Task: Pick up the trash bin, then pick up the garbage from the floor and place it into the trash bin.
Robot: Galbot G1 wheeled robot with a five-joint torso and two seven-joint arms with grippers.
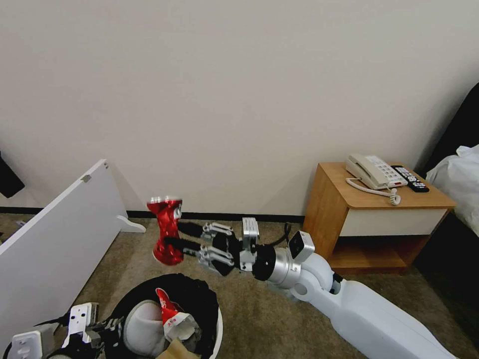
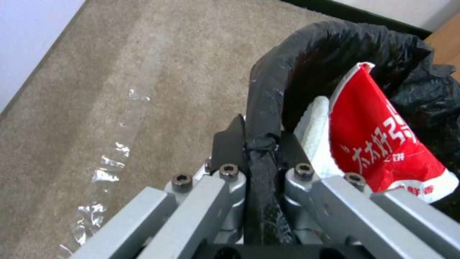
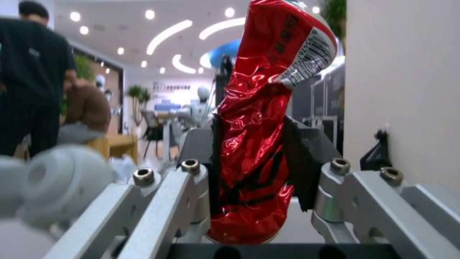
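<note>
My right gripper [image 1: 172, 236] is shut on a crushed red can [image 1: 166, 230], held upright in the air just above and behind the trash bin [image 1: 217, 326]. The can [image 3: 256, 136] sits pinched at its waist between the black pads [image 3: 299, 162]. The white bin with its black bag stands at the bottom of the head view, holding a white slipper [image 1: 142, 326] and a red-and-white wrapper [image 1: 169, 306]. My left gripper [image 2: 261, 144] is shut on the bin's bag-covered rim [image 2: 268, 100], next to the wrapper [image 2: 378, 140].
A white board [image 1: 55, 239] leans at the left. A wooden nightstand [image 1: 379, 219] with a phone and a remote stands at the right by the wall. Clear plastic scraps [image 2: 107, 169] lie on the beige carpet [image 1: 269, 314].
</note>
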